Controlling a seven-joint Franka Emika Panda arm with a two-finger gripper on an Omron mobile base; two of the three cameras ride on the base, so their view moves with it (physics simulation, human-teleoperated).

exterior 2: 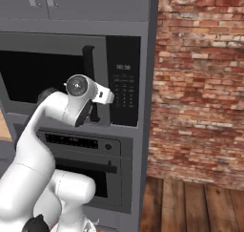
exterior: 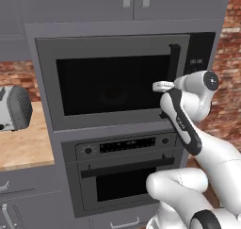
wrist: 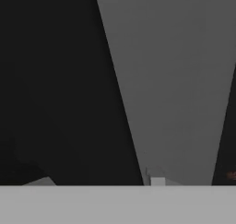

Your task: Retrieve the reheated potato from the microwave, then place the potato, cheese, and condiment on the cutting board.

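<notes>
A: Where is the gripper [exterior: 156, 86] sitting relative to the microwave [exterior: 113, 82]?

B: It is reaching right up against the front of the microwave, at the right edge of the dark glass door, level with the lower part of the vertical door handle [exterior: 174, 63]. From the right base view the hand is pointing in at that same handle [exterior 2: 89, 73], just left of the black control panel [exterior 2: 123, 85].

A: Are the jaws gripping anything?

B: They are standing drawn in narrow. I cannot tell whether they are clamping the handle or only lying beside it; the wrist is covering the contact.

A: How is the microwave lying?

B: It is sitting built into the grey cabinet wall, above the smaller oven [exterior: 123, 169], its long axis running sideways and its door facing the robot, closed.

A: What is hard to read?

B: The glass is dark, with a round dish showing only faintly inside. The hand view is giving just a dark panel [wrist: 55, 89] beside a slanting grey surface [wrist: 175, 80], too close to name parts. The fingertips are not making themselves out there.
</notes>
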